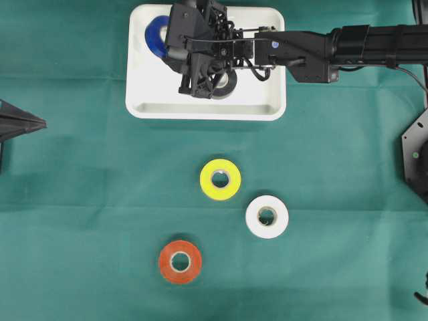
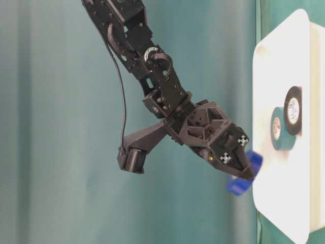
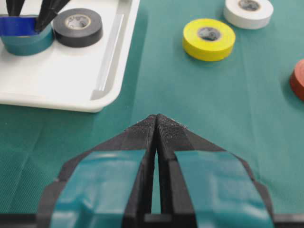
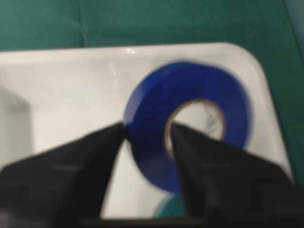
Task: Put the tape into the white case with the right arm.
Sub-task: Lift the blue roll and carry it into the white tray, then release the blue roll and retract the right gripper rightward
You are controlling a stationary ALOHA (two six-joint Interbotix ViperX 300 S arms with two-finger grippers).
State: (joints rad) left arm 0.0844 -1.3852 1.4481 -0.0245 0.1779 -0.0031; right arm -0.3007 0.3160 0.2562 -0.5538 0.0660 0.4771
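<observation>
A blue tape [image 4: 190, 95] roll hangs low over the far left corner of the white case [image 1: 267, 100], just above a teal roll [image 3: 28, 45] that lies inside. My right gripper [image 4: 147, 128] straddles the blue roll's wall, one finger in the hole and one outside, and both tips touch it. The roll looks blurred in the right wrist view. A black roll [image 3: 77, 26] lies in the case beside the teal one. On the cloth lie a yellow roll [image 1: 220, 179], a white roll [image 1: 267, 216] and an orange roll [image 1: 180, 261]. My left gripper [image 3: 156, 118] is shut and empty.
The right arm [image 1: 348, 45] reaches in from the right across the case's right edge. The left gripper's tip [image 1: 40, 124] hovers at the left edge of the green cloth [image 1: 80, 200]. The three loose rolls sit below the case, near the middle.
</observation>
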